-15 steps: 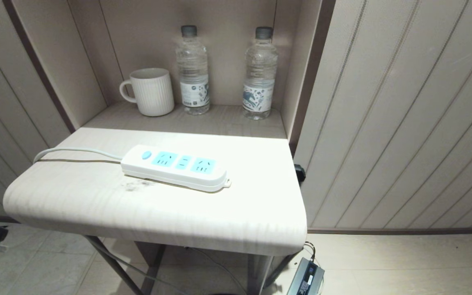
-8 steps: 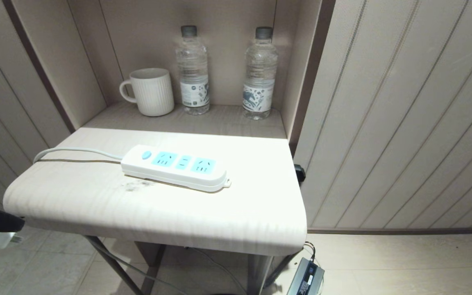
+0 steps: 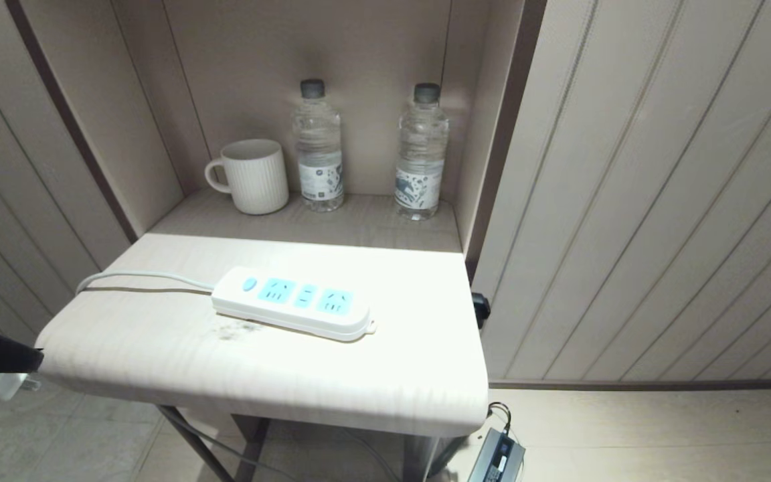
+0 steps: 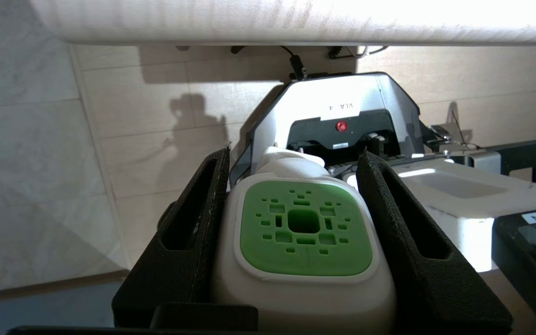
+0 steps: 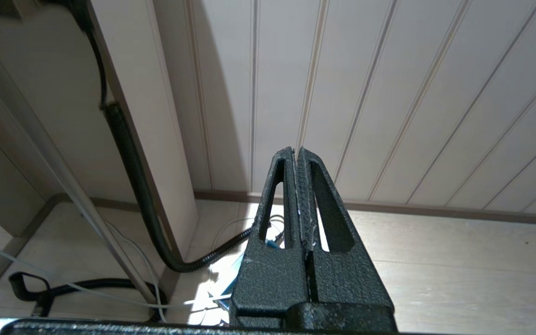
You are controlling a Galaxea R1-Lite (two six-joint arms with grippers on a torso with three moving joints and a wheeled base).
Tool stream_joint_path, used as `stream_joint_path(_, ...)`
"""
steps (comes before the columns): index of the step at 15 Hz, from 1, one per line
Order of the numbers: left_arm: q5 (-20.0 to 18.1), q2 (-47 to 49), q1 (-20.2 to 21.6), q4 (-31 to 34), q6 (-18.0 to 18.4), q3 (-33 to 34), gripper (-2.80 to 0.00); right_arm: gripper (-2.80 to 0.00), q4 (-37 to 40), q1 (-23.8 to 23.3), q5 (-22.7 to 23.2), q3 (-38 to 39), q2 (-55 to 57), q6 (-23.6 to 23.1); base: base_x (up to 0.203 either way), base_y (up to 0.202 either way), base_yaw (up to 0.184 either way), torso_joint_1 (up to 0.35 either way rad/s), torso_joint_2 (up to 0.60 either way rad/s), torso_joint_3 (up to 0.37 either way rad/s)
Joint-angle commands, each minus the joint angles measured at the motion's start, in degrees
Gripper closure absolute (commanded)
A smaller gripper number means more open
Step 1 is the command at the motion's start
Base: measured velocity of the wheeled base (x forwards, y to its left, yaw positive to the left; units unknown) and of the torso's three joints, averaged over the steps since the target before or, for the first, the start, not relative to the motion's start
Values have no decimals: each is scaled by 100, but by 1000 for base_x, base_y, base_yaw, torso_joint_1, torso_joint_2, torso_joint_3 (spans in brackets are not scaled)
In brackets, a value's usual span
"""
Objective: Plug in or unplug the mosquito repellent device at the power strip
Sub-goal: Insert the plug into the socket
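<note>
While left hand [image 4: 296, 163] clamps repellent device [image 4: 303, 242] — strip [image 3: 292, 309] empty

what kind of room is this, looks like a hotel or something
Probably a hotel or guest room. A built-in wall niche holds two sealed water bottles and a ribbed white mug, set out guest-style, above a small ledge table with a power strip, all within panelled walls.

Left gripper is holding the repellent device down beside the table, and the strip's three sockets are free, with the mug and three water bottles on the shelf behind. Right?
Not quite: the head view shows two water bottles, not three. The rest stands: left gripper clamps the mosquito repellent device, power strip sockets free, mug behind.
</note>
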Motion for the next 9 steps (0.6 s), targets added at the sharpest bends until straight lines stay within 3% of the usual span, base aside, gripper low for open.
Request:
stream_joint_path(1, -2, -45, -1, 77, -8, -38, 0, 0, 0, 1, 1, 0, 0, -4, 0, 0, 0, 146, -442, -283)
stream_joint_path(9, -93, 601, -181, 12, -11, -30, 0, 0, -8, 1, 9, 0, 8, -22, 0, 0, 0, 188, -471, -286)
